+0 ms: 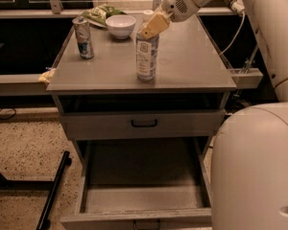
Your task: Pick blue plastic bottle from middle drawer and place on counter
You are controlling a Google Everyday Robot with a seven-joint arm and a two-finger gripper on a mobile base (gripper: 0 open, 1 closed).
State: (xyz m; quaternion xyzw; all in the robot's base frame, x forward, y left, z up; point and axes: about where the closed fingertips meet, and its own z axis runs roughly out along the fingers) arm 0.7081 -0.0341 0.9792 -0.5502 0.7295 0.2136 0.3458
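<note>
Camera view: tool (151, 27) atop blue plastic bottle (147, 57) on grey counter (194, 63), grip unclear

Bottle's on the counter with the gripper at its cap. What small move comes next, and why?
Probably lift the gripper straight up, clear of the blue plastic bottle. The bottle stands upright on the counter and the middle drawer lies open and empty, so only a careful withdrawal seems left.

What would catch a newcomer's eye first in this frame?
The bottle stands upright near the front edge of the counter, with the gripper right at its top. Below, the middle drawer is pulled out, its floor bare. A can and a white bowl sit at the counter's back left.
</note>
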